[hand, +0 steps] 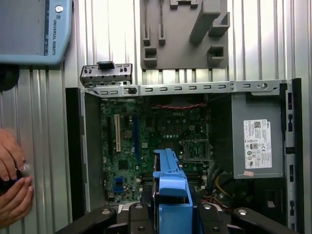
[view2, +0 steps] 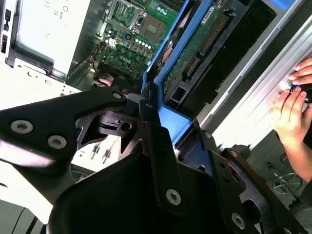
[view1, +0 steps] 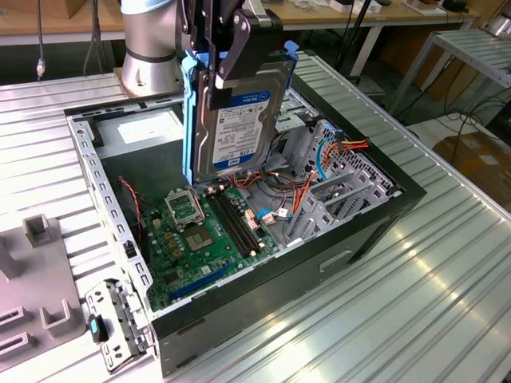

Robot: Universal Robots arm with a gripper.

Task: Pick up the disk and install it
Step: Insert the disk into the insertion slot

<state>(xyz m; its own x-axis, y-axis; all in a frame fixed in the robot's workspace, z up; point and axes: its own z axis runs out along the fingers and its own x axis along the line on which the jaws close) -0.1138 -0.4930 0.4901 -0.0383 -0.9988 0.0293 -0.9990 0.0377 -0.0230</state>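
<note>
The disk (view1: 239, 120) hangs upright on its edge above the open computer case (view1: 335, 259), its labelled silver face toward the exterior view and its blue rails along the sides. My gripper (view1: 225, 68) is shut on the disk's upper end, black fingers on either face. In the second wrist view the disk (view2: 171, 58) runs away from my gripper (view2: 158, 129) toward the motherboard. In the first wrist view the blue end tab of the disk (hand: 170, 183) sits between the fingers of my gripper (hand: 170, 217), over the case's interior.
Inside the case lie the green motherboard (view1: 200, 239), a metal drive cage (view1: 339, 179) with orange and blue cables, and a power supply (hand: 256, 141). A person's hands (hand: 12, 183) rest on the table beside the case. A grey fixture (hand: 185, 34) and a loose bracket (view1: 112, 327) sit nearby.
</note>
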